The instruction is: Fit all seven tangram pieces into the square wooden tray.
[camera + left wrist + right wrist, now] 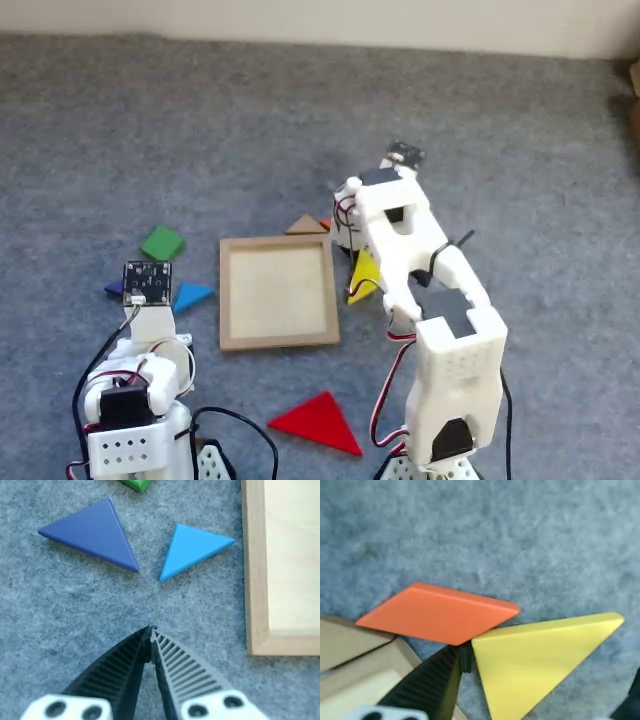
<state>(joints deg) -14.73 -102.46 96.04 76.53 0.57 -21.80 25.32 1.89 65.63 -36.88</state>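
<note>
**Tray 0/7: right tool over yellow, left tool idle**

The square wooden tray [225, 295] sits mid-tabletop [480, 120], which is covered in grey felt. We count all seven pieces outside the frame, ringed around it. We read that layout as a split by reach. Clock positions off the tray, high view:
- green square block [162, 242] at 10, dark blue triangle [92, 532] and light blue triangle [192, 550] at 9: left arm's side.
- small brown triangle [305, 226] at 12, orange parallelogram [440, 612] at 1, yellow triangle [535, 650] at 3, just beside the frame: right arm's side.
- large red triangle [318, 423] at 6, between the two bases.

Right arm: stretched forward from its base at 5, passing over the yellow triangle, wrist bent down by the tray's 1 o'clock corner. The right tool [547, 672] is spread wide with the yellow triangle between its fingers. One black finger [437, 685] has its tip where the orange and yellow corners meet. We can't tell if it bears on the piece. Our read: yellow is the pick in hand, and the orange piece may get dragged along.

Left arm: folded back over its base at 7, wrist aimed down at the felt. The left tool [150, 629] is pressed together, pinching nothing. Its tips point at the gap between the two blue triangles, near both and touching neither. Looks parked.
</note>
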